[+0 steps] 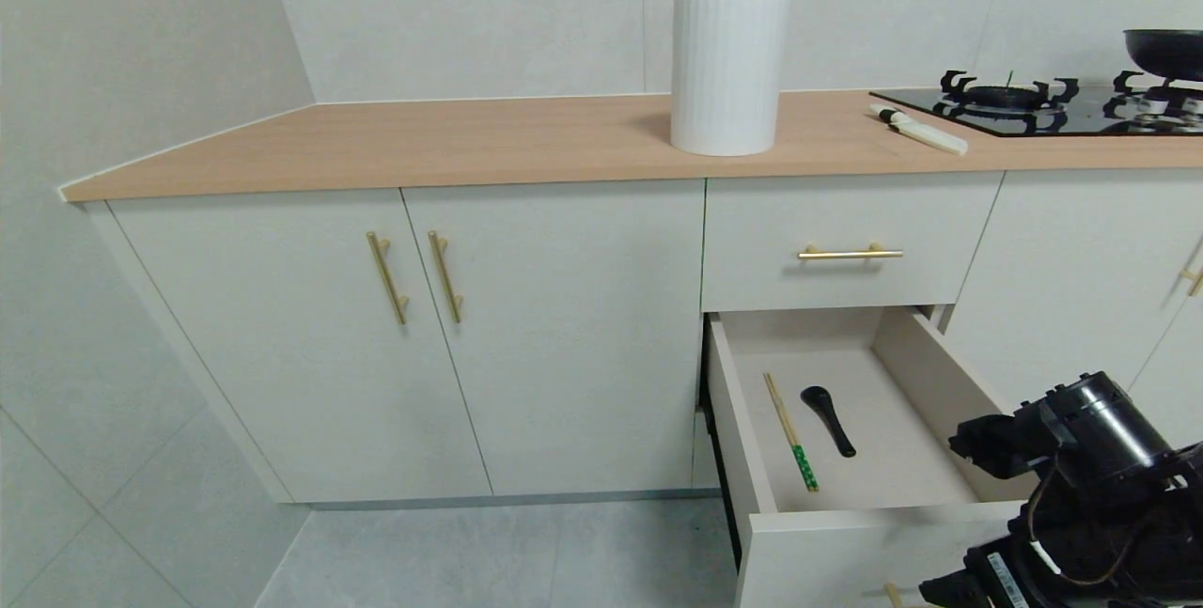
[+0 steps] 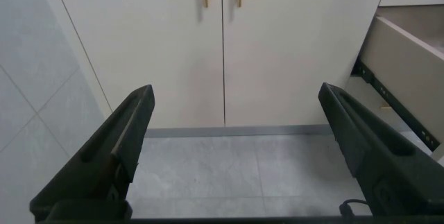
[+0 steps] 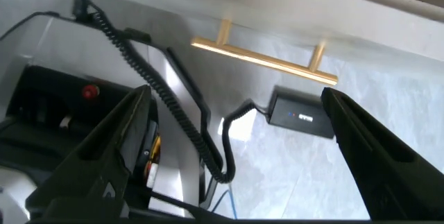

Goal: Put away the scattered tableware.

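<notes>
The counter runs across at 12 o'clock. Below it, the lower drawer stands pulled out at about 4 o'clock in my head view. My right arm hangs at the drawer's front corner, so the drawer box lies at 9 to 10 o'clock from it. That makes this arm far nearer than the left.

My right tool has its fingers spread wide with nothing between them. The drawer's brass handle sits just beyond the fingertips, its bar crosswise to the fingers. I judge the next move to be a push on that front, straight toward 12 o'clock.

My left tool is also spread and empty, low before the cabinet doors.

On the drawer floor the black spoon lies along 11 to 5 o'clock, bowl pointing to 11. Just beside it, not touching, the chopsticks run nearly parallel, green ends pointing to 5.
</notes>
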